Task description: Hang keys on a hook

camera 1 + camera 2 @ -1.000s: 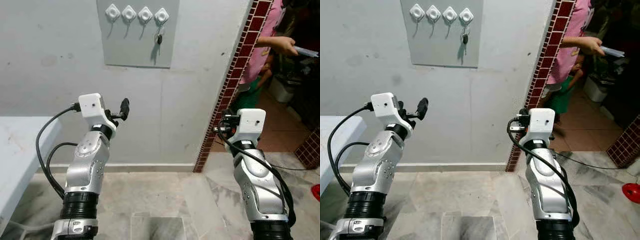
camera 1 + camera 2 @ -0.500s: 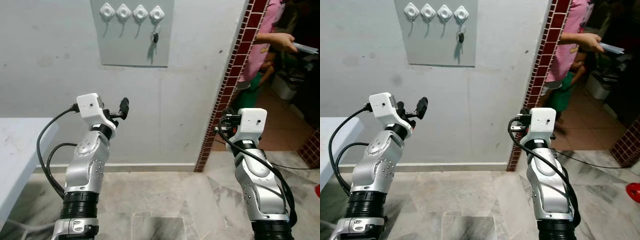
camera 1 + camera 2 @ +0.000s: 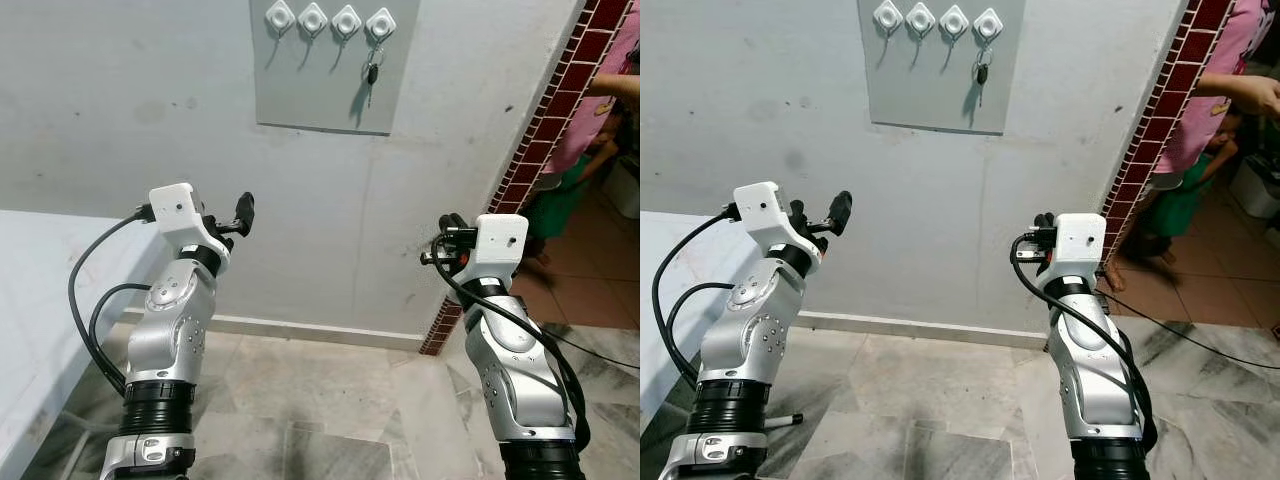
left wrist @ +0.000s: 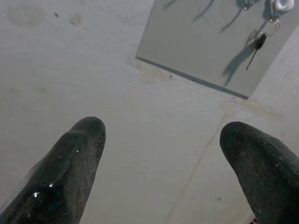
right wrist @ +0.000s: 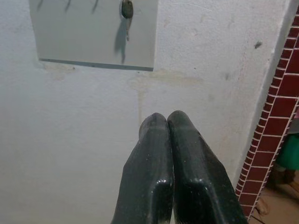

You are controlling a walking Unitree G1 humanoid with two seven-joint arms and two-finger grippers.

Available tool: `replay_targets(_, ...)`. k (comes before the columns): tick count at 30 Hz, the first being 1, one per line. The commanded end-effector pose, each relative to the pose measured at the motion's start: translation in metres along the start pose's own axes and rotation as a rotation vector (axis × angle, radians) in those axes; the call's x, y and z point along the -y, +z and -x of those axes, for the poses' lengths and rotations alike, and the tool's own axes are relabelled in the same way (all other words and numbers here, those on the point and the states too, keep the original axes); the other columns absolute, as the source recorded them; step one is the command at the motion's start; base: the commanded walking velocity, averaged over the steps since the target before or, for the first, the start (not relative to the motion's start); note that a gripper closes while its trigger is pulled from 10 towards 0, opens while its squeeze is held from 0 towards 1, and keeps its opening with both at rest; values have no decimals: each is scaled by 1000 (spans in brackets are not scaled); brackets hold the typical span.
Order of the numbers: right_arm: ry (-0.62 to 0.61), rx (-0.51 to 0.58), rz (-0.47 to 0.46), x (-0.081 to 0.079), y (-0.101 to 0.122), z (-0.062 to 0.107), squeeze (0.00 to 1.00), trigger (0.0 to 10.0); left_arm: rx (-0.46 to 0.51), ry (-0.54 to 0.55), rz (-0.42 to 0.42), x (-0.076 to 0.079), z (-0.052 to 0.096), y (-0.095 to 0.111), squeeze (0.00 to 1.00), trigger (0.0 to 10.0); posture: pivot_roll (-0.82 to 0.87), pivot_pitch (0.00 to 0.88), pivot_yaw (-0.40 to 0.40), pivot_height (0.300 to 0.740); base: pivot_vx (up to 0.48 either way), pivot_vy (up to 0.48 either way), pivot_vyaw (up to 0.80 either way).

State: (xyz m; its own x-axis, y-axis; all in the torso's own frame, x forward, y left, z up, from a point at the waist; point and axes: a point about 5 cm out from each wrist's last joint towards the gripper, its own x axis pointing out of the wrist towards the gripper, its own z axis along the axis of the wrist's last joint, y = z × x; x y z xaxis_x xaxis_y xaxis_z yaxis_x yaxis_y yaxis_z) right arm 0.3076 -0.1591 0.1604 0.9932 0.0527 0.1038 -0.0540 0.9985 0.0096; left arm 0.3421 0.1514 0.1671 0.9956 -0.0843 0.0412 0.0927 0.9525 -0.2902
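A: Where do we stand with the keys (image 3: 371, 74)?

B: They hang from the rightmost of four hooks (image 3: 380, 24) on the grey panel (image 3: 330, 100), high on the wall. We judge the hanging done.

A: And our tools?

B: Both are raised well below the panel and apart from it. The left tool (image 4: 173, 168) is spread wide with nothing between its fingers; the right tool (image 5: 167, 122) has its fingers pressed together, holding nothing.

A: What comes next?

B: Probably only lowering the arms. We see nothing left to grip.

A: How do the keys look?

B: Small: a dark head on a ring, a thin blade pointing down. A person (image 3: 1210, 110) stands beyond the brick edge (image 3: 1140, 160).
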Motion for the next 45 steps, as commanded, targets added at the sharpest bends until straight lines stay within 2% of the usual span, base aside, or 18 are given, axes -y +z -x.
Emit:
replay_targets(1, 24, 54, -14, -3, 12, -2, 0, 10000, 9, -10, 5, 2, -2, 3, 0, 10000, -68, 0, -59, 740, 0, 0, 0)
replay_targets(6, 62, 99, -39, -7, 19, 0, 0, 10000, 40, -29, 46, 1, -1, 8, 0, 10000, -69, 0, -58, 740, 64, 0, 0)
replay_targets(12, 71, 104, -36, -7, 20, 0, 0, 10000, 47, -23, 56, -1, -2, 10, 0, 10000, -69, 0, -59, 740, 361, 0, 0)
replay_targets(34, 84, 106, -37, -8, 19, 1, 0, 10000, 47, -31, 63, 0, -2, 10, 0, 10000, -69, 0, -59, 740, 372, 269, 0)
replay_targets(38, 84, 106, -38, -9, 19, 1, 0, 10000, 50, -35, 50, 0, -2, 11, 0, 10000, -66, 0, -60, 740, 369, 287, 0)
replay_targets(39, 85, 106, -39, -9, 19, 1, 0, 10000, 50, -39, -14, 1, -2, 12, 0, 10000, -65, 0, -59, 740, 401, 0, 0)
replay_targets(40, 85, 106, -39, -9, 19, 1, 0, 10000, 50, -39, -14, 1, -2, 12, 0, 10000, -65, 0, -59, 740, 401, 0, 0)
replay_targets(41, 86, 105, -39, -9, 19, 1, 0, 10000, 55, -43, -80, 3, -1, 13, 0, 10000, -65, 0, -59, 740, 420, 0, 0)
replay_targets(42, 87, 105, -39, -10, 19, 1, 0, 10000, 57, -45, -95, 3, -1, 13, 0, 10000, -65, 0, -59, 740, 349, 0, 0)
replay_targets(45, 87, 105, -41, -10, 18, 1, 0, 10000, 49, -54, -82, 5, -1, 11, 0, 10000, -64, 0, -59, 740, 390, 0, 0)
